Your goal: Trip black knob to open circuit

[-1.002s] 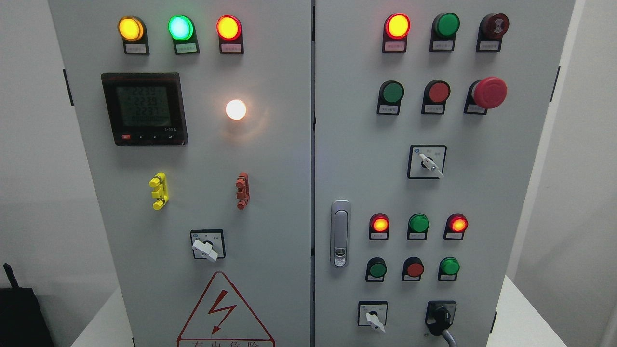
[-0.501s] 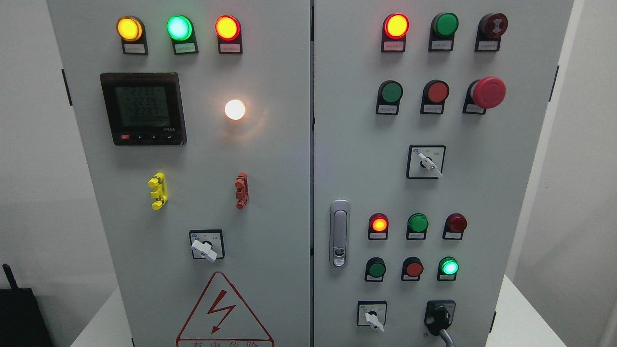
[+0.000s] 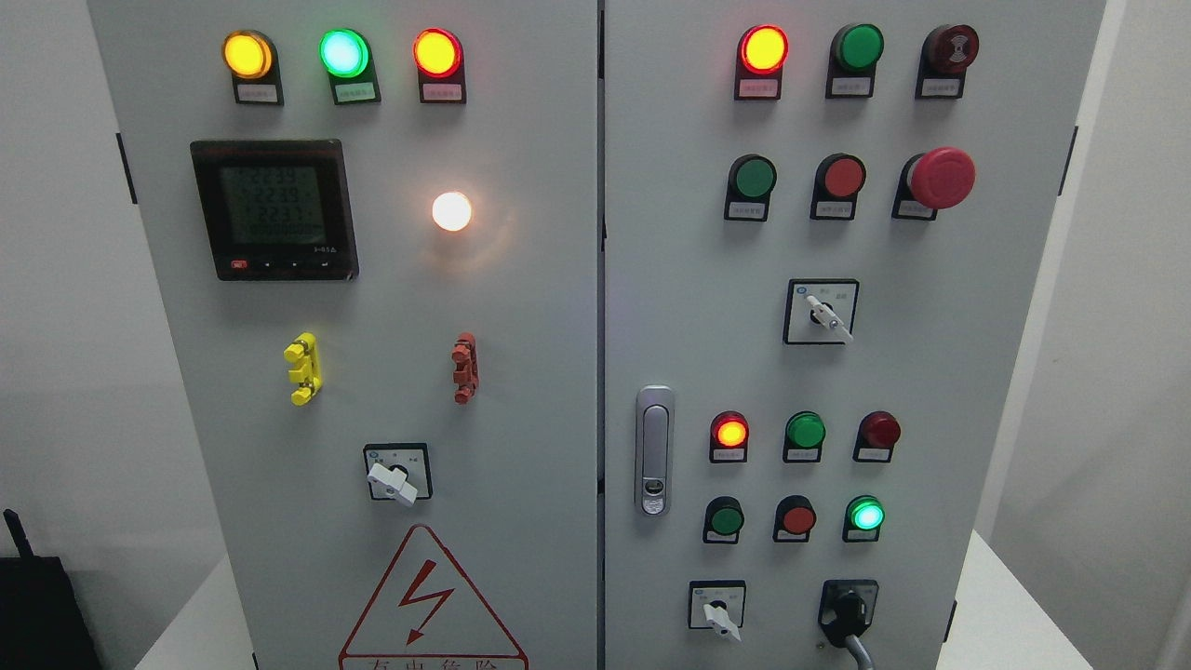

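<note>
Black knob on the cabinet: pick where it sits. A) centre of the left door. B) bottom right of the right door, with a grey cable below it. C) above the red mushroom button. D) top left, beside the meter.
B: the black knob sits at the right door's bottom right, a grey cable dropping from it.

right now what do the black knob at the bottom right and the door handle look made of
Black knob: probably moulded plastic, dark with a dull sheen. Door handle: looks like metal, or metal-plated plastic, with a bright silvery satin surface and soft reflections.
</note>
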You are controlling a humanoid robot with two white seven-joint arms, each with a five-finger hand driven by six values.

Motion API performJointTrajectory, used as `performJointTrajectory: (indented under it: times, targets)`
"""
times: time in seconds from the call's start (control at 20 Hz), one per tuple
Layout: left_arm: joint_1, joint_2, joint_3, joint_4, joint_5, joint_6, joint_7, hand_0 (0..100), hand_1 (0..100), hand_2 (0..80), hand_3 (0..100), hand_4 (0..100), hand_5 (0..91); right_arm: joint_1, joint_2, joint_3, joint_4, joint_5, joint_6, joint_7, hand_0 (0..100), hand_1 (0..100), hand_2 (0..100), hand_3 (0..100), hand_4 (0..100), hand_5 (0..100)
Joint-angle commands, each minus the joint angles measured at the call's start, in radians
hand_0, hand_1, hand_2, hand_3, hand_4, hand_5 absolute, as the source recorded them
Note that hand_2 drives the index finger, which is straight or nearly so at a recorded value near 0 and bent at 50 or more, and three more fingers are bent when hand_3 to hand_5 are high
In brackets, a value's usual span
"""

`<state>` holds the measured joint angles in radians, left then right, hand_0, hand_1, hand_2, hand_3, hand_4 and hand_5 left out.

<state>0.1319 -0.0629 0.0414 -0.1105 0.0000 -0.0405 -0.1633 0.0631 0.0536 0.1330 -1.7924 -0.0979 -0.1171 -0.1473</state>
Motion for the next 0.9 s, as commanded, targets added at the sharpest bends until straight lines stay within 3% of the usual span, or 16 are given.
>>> performJointTrajectory:
  times: [0.0,0.85]
  targets:
    - [0.0,0.0,0.0,0.0,-0.023,0.001,-0.001,12,39,0.0,0,0,0.0,0.001,0.0,0.005,-0.002,0.0,-0.001,0.002,0,0,0,100,100,100]
    - [0.0,0.0,0.0,0.0,-0.023,0.001,-0.001,12,39,0.0,0,0,0.0,0.004,-0.001,0.005,-0.002,-0.026,-0.001,0.002,0,0,0,100,100,100]
